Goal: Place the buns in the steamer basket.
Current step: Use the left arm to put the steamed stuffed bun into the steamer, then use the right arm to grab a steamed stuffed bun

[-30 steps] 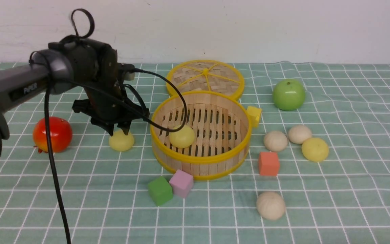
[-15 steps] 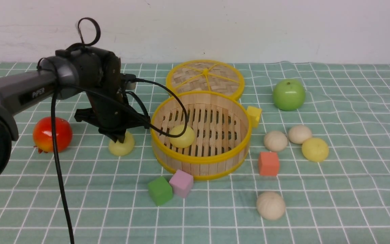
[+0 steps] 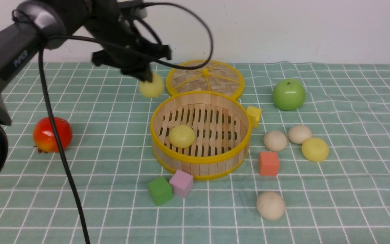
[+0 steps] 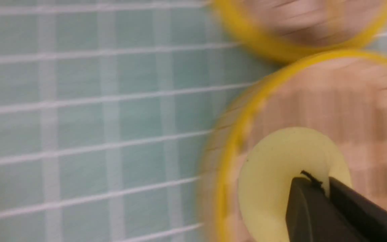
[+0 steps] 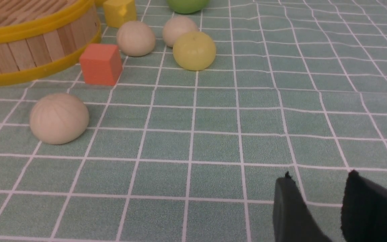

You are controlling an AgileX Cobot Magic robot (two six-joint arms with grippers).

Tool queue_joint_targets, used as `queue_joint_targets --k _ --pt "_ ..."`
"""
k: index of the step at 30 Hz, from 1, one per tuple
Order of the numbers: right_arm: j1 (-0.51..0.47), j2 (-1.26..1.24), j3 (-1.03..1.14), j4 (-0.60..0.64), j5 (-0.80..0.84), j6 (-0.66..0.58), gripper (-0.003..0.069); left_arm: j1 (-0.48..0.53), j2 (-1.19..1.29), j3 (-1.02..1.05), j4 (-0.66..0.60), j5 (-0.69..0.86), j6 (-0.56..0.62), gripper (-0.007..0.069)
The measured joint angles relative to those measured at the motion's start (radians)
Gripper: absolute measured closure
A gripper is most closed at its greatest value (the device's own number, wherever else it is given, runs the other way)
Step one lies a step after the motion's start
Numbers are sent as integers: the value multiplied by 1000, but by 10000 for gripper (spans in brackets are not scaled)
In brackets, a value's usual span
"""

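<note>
Step in hand: carriage of a bun to the steamer basket; judged to be the second of six.

Left hand: clenched on the pale yellow bun, pinched at its top and hanging clear of the bench; the front view sets it up beside the lid, near the basket's far left rim; the left wrist view is blurred but shows this bun just inside the yellow rim, under the left hand.

Right hand: released and empty, jaws apart, low over bare cloth; well apart from any bun.

Steamer basket: upright at mid-bench; one seated bun, yellow, lies on the slatted floor towards its left side.

Outstanding on the bench, all on the robot's right of the basket: first cream bun; second cream bun; loose yellow bun just beside that one; third cream bun apart, nearer the robot.

Next move, as judged: travel further over the floor to a free patch away from the seated bun; lower below the rim; only then let go; a release at the rim risks the bun rolling out.
</note>
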Motion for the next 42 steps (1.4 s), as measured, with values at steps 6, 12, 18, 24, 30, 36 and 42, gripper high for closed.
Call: queue_joint_targets --k 6,12,18,24,30,36,42 --pt "0 0 0 0 0 0 419 -72 104 -2 -11 -111 5 634" --pt "0 0 0 0 0 0 419 -105 170 -2 15 -201 -16 601" --pt "0 0 0 0 0 0 419 -106 175 -2 27 -247 -60 473" --pt "0 0 0 0 0 0 419 -106 170 -2 29 -184 -62 304" --pt "0 0 0 0 0 0 419 -98 54 1 29 -56 -19 283" --pt "0 0 0 0 0 0 419 -60 -297 1 95 183 31 370" --pt "0 0 0 0 0 0 419 -59 -589 135 154 225 4 503"
